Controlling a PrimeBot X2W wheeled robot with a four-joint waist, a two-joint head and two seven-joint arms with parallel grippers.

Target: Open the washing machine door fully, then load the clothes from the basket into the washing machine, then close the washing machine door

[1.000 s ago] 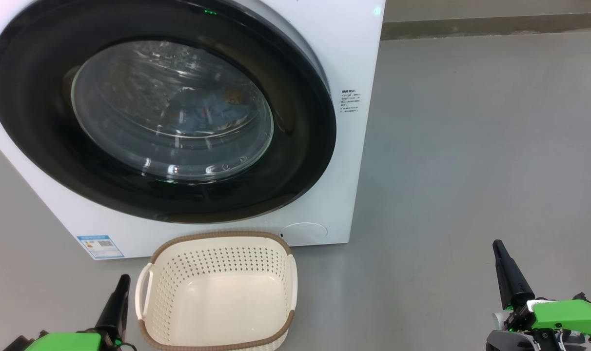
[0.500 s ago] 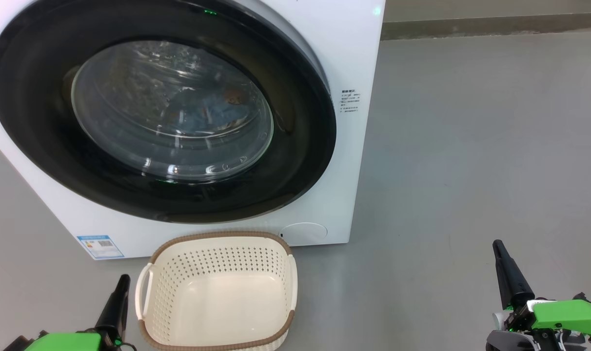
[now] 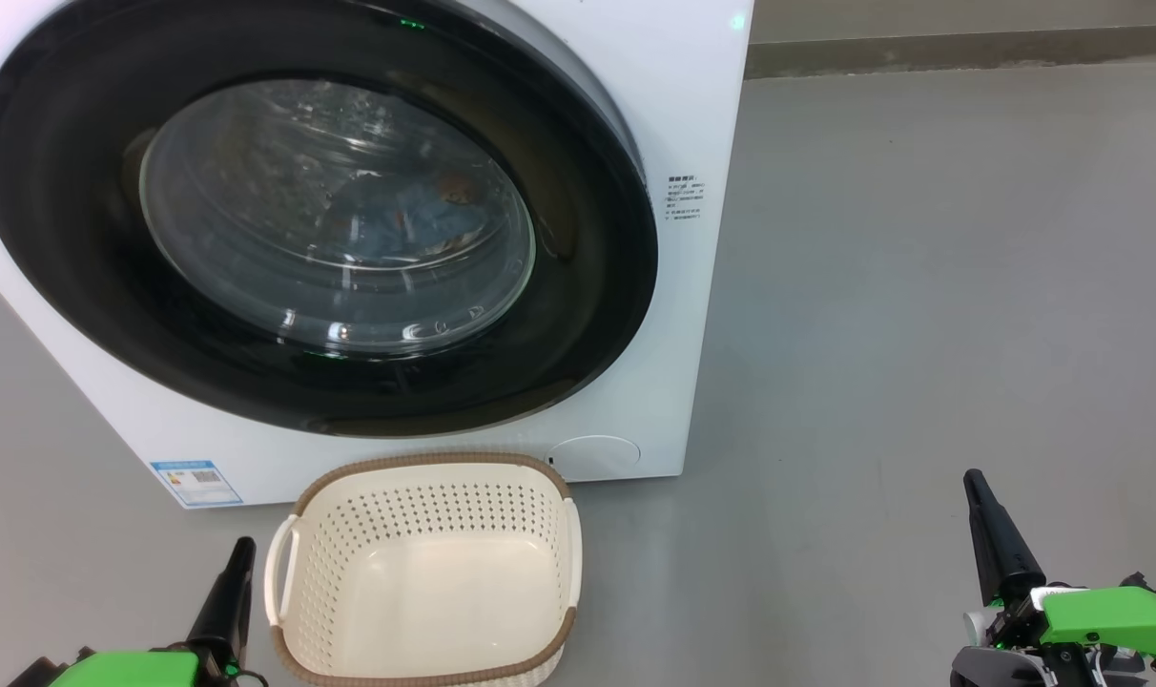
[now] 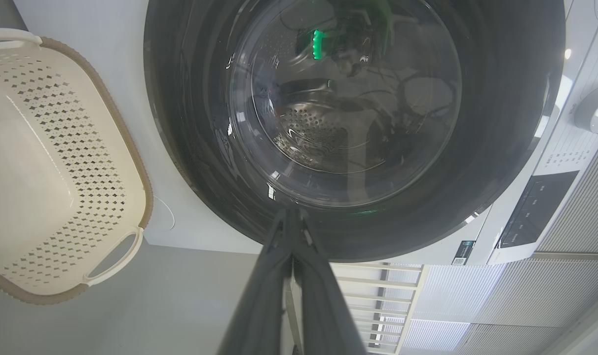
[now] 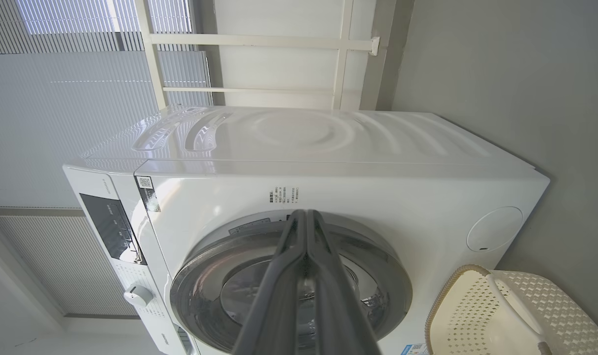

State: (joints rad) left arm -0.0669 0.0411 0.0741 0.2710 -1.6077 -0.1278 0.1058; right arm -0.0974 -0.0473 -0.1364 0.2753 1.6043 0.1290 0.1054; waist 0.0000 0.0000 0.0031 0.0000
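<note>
Both grippers are clenched tight with nothing in them. The left gripper [image 3: 242, 549] sits low, and the small cream-white perforated plastic basket with the brown woven-look rim [image 3: 425, 461] is just beside it on its right, not touching. The right gripper [image 3: 972, 482] is well apart from that basket, over grey floor [image 3: 921, 286]. Ahead of both fingertips is the big white boxy washing machine [image 3: 673, 95], and its large round door with the glossy black rim [image 3: 578, 315] looks shut. The light blue clothes with orange-brown print [image 3: 402, 215] are inside, behind the glass.

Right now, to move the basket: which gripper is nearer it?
Left. The left gripper sits beside the basket's left handle; the right gripper is far to its right.
</note>
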